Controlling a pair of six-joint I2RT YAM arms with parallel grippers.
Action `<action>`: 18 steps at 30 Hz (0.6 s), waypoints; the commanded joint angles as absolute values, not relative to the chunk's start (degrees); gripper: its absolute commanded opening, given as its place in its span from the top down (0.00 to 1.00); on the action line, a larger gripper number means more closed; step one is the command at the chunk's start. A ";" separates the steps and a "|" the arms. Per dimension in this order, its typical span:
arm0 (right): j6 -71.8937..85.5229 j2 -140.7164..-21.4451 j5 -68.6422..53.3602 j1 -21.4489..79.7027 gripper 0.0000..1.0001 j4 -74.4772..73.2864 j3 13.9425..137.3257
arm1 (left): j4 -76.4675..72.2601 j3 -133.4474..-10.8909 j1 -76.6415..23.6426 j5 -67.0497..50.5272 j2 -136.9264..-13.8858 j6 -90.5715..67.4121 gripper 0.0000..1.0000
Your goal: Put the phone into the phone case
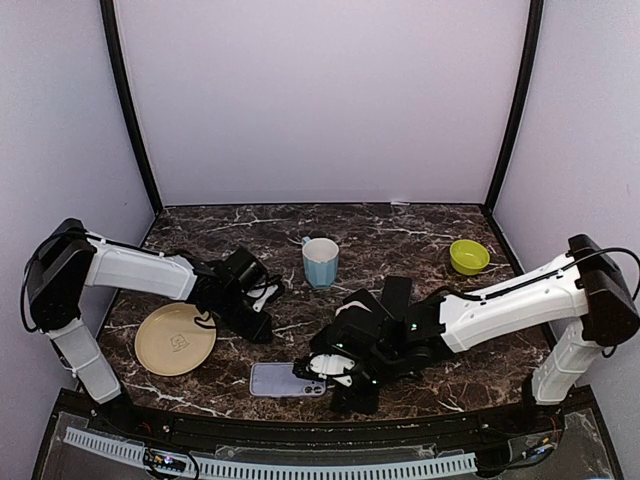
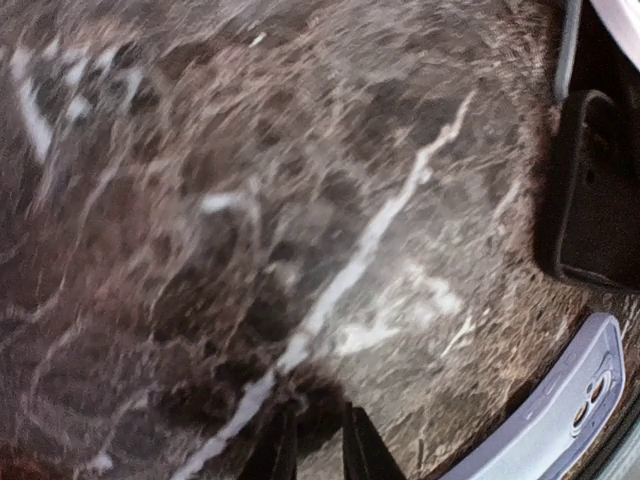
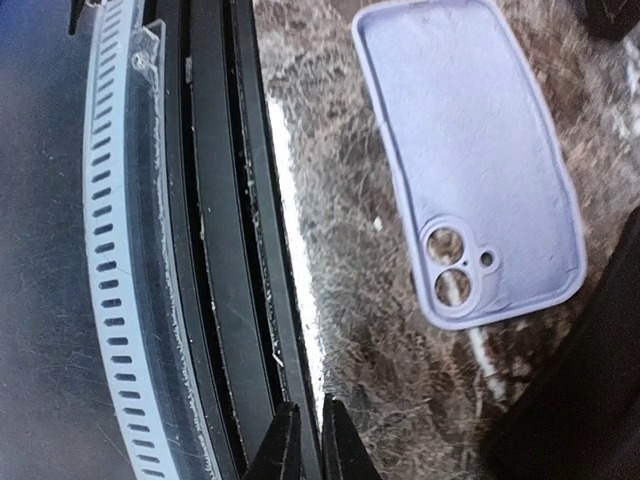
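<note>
table: dark marble-pattern table top (image 1: 420, 230), open room beyond case
plate: round tan plate (image 1: 175, 340), left of case, apart
case: lavender soft phone case (image 3: 470, 160), flat, cavity up, near table's front edge
phone: unsure; black flat slab (image 1: 397, 290) beyond case may be it
left gripper (image 2: 318, 445): jaws nearly closed, empty, beyond case
right gripper (image 3: 308, 440): jaws nearly closed, empty, just beside case
risk: a nudge could slide case onto the front rail; little room edge-side

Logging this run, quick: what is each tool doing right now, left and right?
Left tool: closed, fingers nearly together, holding nothing.
Right tool: closed, holding nothing; the phone case lies apart from it.
</note>
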State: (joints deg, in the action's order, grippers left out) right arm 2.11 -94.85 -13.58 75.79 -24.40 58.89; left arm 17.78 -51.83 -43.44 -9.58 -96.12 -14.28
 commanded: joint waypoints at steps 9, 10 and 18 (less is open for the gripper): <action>13.45 -103.18 -6.42 73.60 0.93 -10.33 57.36 | 24.84 -49.79 -46.54 -14.40 -97.12 -11.09 0.84; 13.97 -103.91 -5.93 72.13 0.93 -10.08 56.94 | 25.08 -49.33 -46.69 -14.89 -96.18 -11.41 0.84; 13.75 -109.85 -0.29 64.80 0.93 -9.79 62.61 | 25.18 -42.66 -50.36 -19.64 -92.19 -15.33 0.84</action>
State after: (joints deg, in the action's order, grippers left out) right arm 12.93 -106.63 -5.91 67.59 -9.82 59.68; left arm 19.33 -47.07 -48.29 -16.40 -92.77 -12.93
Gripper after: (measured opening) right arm 0.071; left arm 0.164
